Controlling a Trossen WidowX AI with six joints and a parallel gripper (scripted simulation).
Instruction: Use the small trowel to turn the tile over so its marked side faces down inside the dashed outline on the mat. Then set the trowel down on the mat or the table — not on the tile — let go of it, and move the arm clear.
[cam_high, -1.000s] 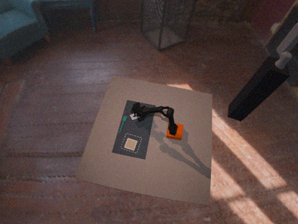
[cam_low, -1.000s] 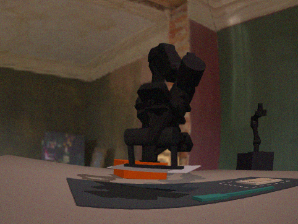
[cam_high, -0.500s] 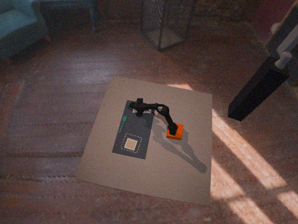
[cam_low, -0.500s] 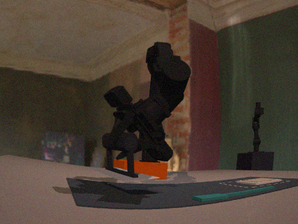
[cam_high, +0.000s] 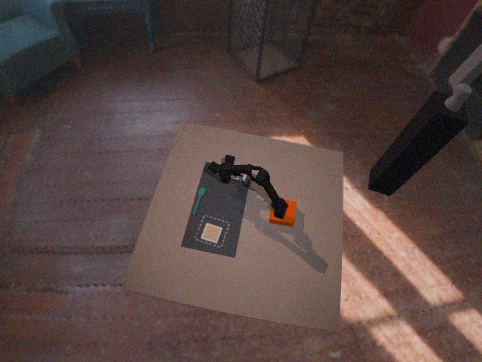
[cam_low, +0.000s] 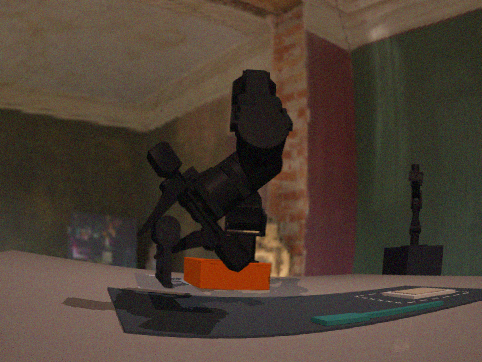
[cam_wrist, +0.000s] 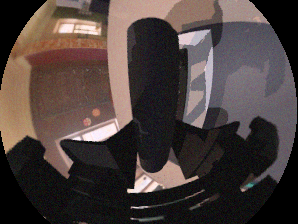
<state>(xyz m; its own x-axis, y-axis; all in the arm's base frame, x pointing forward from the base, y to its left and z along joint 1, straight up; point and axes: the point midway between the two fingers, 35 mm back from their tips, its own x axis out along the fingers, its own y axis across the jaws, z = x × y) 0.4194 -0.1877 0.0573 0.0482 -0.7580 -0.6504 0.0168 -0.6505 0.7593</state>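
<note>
A pale beige tile (cam_high: 212, 233) (cam_low: 419, 292) with a light border lies flat inside the dashed outline (cam_high: 229, 222) on the dark mat (cam_high: 223, 200) (cam_low: 280, 317). No clear mark shows on its upper face. My gripper (cam_low: 162, 241) (cam_wrist: 150, 119) is shut on the trowel's thick dark handle (cam_wrist: 152, 85), at the mat's far end from the tile. The trowel's light grey blade (cam_high: 242, 177) (cam_wrist: 209, 65) shows beside the gripper near the mat's edge. Nothing shows on the visible part of the blade. Whether the trowel touches the mat or table is unclear.
A teal long-handled tool (cam_high: 198, 200) (cam_low: 370, 315) lies along the mat's outer long side, between the gripper and the tile. The orange block (cam_high: 290, 220) (cam_low: 227, 275) is at the arm's base, on the pale table (cam_high: 280, 290).
</note>
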